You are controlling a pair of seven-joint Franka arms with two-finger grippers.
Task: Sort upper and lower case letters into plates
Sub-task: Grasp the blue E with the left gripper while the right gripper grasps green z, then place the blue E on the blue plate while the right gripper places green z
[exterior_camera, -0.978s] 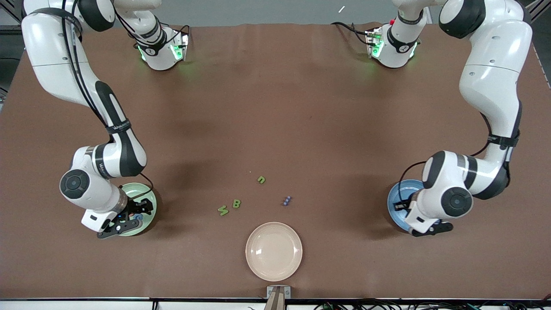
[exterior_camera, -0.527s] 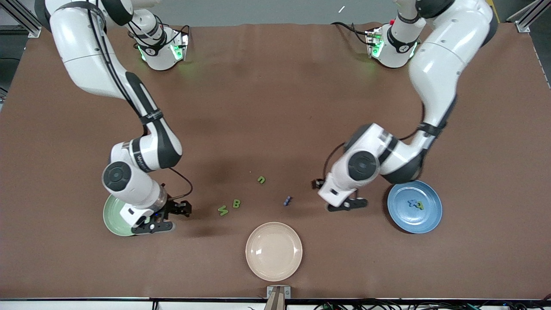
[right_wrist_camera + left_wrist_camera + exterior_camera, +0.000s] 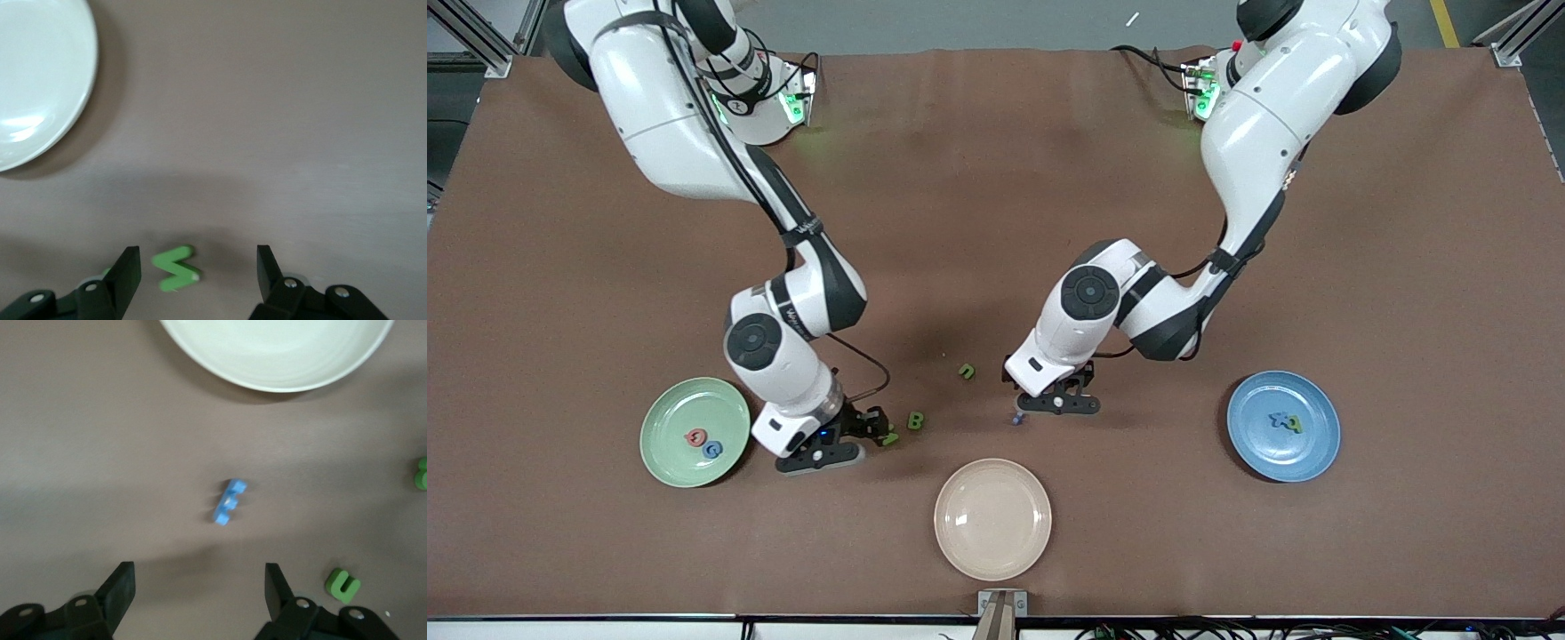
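The front view takes in the whole brown desk [image 3: 996, 222]. The mint green plate [image 3: 667, 462] sits at lower left of the frame with a pink letter [image 3: 695, 436] and a blue letter [image 3: 712, 450] on it. The blue plate [image 3: 1307, 453] sits at lower right with a small cluster of letters [image 3: 1286, 422]. The cream plate [image 3: 992, 517] lies at bottom centre.

The right end effector [image 3: 871, 436] hangs low over the desk at lower centre, just beside the green B [image 3: 915, 420]. Its fingers are spread with nothing between them. Only the right wrist view shows the green zigzag letter [image 3: 176, 268] lying flat between those fingers [image 3: 127, 267]; the front view mostly hides it.

The left end effector [image 3: 1060, 397] hovers at centre, its fingers spread and empty. The blue letter [image 3: 1016, 415] beneath it is a speck from the front. The left wrist view shows it clearly [image 3: 229, 501], on the desk ahead of the fingers [image 3: 120, 583], with the green n [image 3: 343, 584] to one side.
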